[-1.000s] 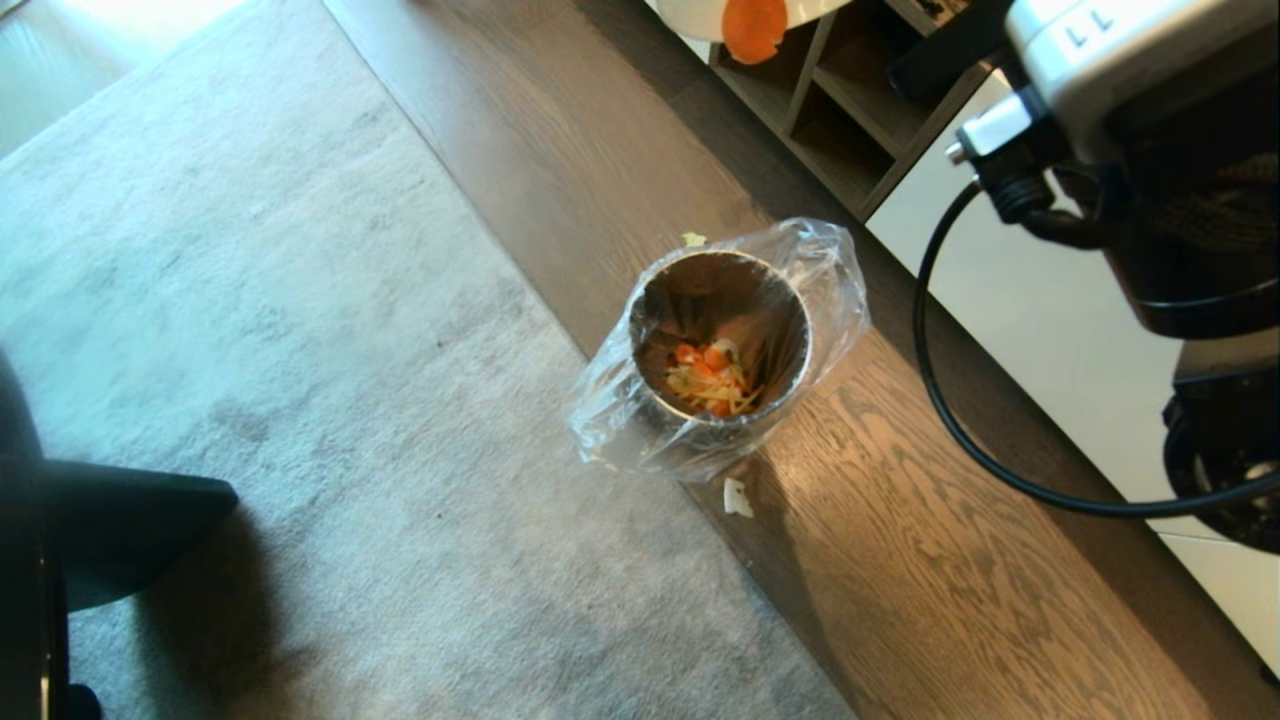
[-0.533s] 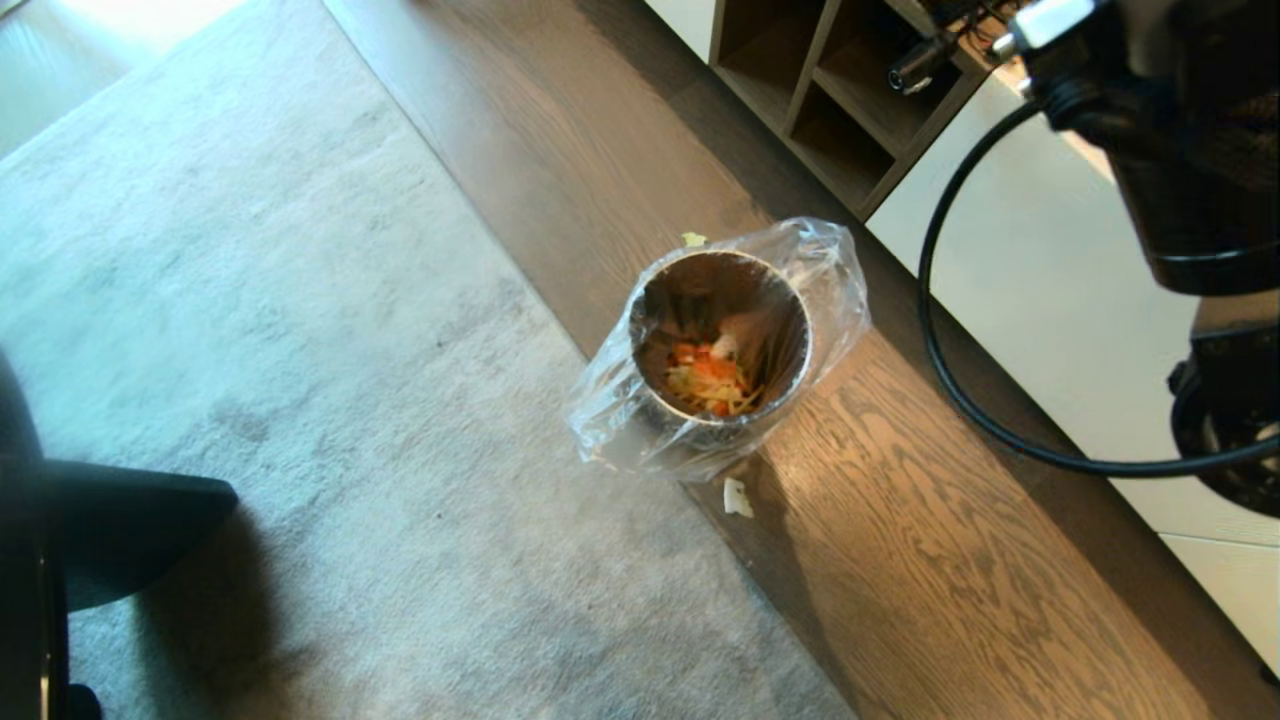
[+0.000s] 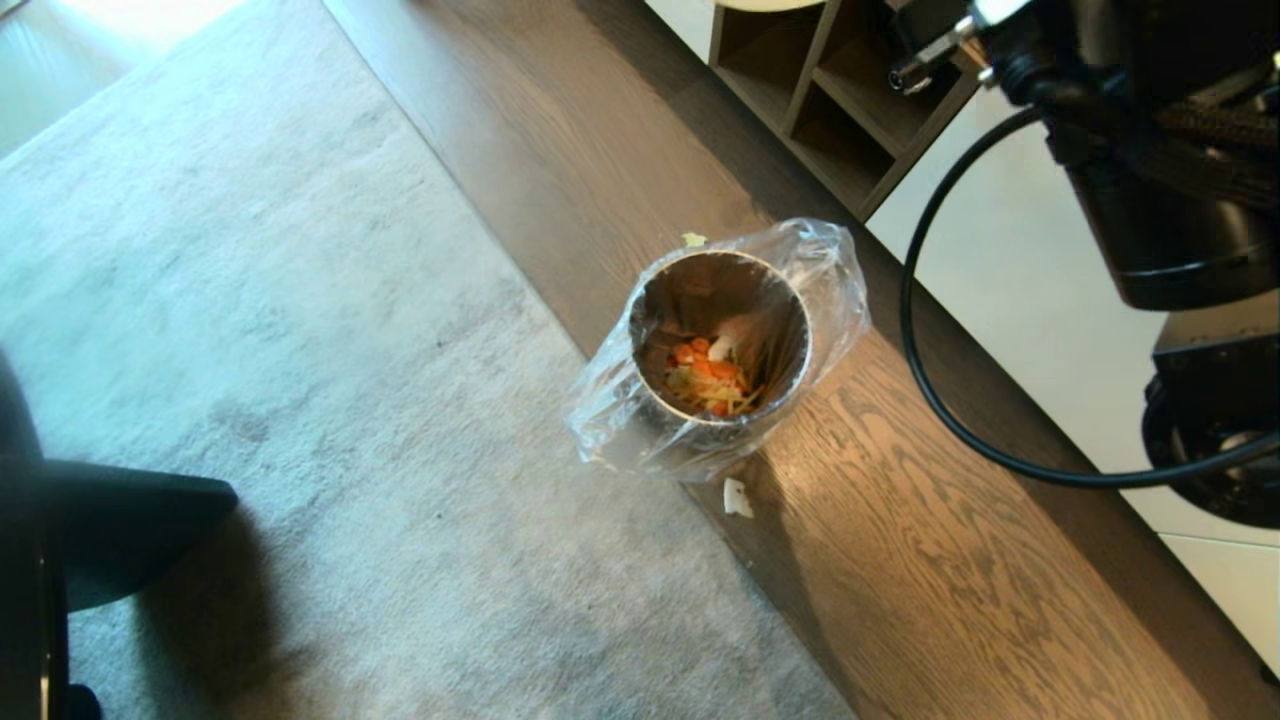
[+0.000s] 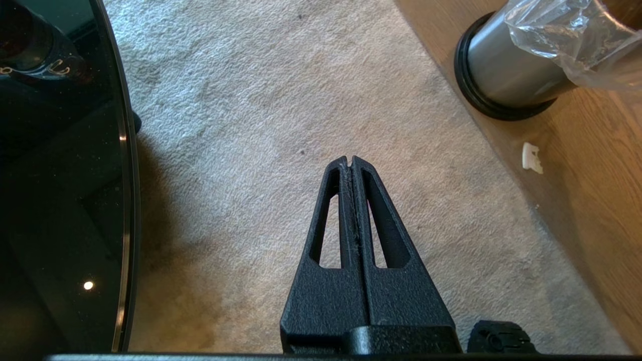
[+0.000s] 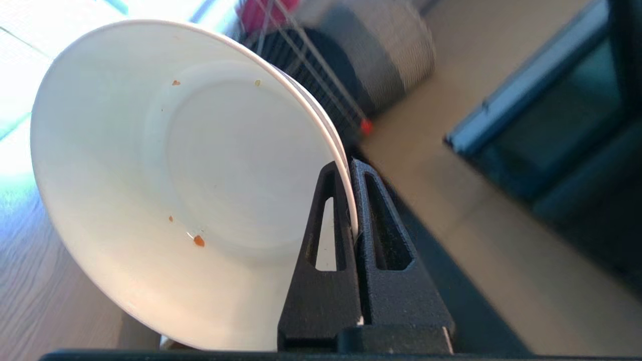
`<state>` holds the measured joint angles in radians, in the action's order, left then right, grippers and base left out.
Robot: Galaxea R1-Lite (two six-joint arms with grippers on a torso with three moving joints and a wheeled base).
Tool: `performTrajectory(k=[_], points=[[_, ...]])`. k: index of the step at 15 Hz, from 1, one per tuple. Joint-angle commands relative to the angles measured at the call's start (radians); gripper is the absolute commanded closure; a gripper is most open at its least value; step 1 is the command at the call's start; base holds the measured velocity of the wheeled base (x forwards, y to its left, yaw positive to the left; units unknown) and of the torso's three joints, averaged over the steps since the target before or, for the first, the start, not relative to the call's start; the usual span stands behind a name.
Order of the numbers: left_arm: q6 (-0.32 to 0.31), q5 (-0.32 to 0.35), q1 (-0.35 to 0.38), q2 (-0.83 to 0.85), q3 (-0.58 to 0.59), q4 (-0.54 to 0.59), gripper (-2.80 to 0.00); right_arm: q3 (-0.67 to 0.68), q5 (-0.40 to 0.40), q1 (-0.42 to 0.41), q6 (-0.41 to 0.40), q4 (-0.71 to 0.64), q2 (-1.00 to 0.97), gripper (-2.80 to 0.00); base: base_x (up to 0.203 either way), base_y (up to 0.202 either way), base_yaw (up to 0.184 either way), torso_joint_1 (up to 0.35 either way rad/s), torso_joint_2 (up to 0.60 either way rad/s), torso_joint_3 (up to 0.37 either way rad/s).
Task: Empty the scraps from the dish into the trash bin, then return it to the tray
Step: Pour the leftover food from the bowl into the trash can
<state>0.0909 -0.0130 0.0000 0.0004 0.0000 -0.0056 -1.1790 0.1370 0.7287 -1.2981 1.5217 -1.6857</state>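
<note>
Lifted: dish (image 5: 165,185) nearly out of head view | right gripper (image 5: 349,170) pinches its rim

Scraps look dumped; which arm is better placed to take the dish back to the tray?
Right: the right gripper is shut on the dish rim. The left gripper hangs shut and empty over the carpet.

The robot's right arm (image 3: 1160,170) is a bulky black housing with a silver connector plug and a thick black cable (image 3: 930,390) looping from it. Both the left gripper (image 4: 350,161) and the right gripper (image 5: 349,168) carry matte black, grainy-textured fingers (image 4: 331,225), each tapering to a narrow tip with a long triangular cut-out, rising from a shared block-like black base.
</note>
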Motion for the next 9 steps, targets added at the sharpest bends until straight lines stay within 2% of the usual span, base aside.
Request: performTrajectory(k=[1,4,5,7,9], points=[[0.001,-0.001,0.000,0.000,0.000,-0.001,0.00,0.007,-0.174,-0.006,0.045,0.034,-0.004,0.00,0.000,0.000,0.000,0.000,0.00,0.000],[0.001,-0.001,0.000,0.000,0.000,-0.001,0.00,0.070,-0.400,-0.026,0.118,-0.009,0.008,0.00,0.000,0.000,0.000,0.000,0.00,0.000],[0.001,-0.001,0.000,0.000,0.000,-0.001,0.00,0.088,-0.458,-0.030,0.168,-0.048,0.016,0.00,0.000,0.000,0.000,0.000,0.00,0.000],[0.001,-0.001,0.000,0.000,0.000,-0.001,0.00,0.100,-0.491,-0.033,0.302,-0.151,0.036,0.00,0.000,0.000,0.000,0.000,0.00,0.000],[0.001,-0.001,0.000,0.000,0.000,-0.001,0.00,0.101,-0.497,-0.068,0.363,-0.291,0.077,0.00,0.000,0.000,0.000,0.000,0.00,0.000]])
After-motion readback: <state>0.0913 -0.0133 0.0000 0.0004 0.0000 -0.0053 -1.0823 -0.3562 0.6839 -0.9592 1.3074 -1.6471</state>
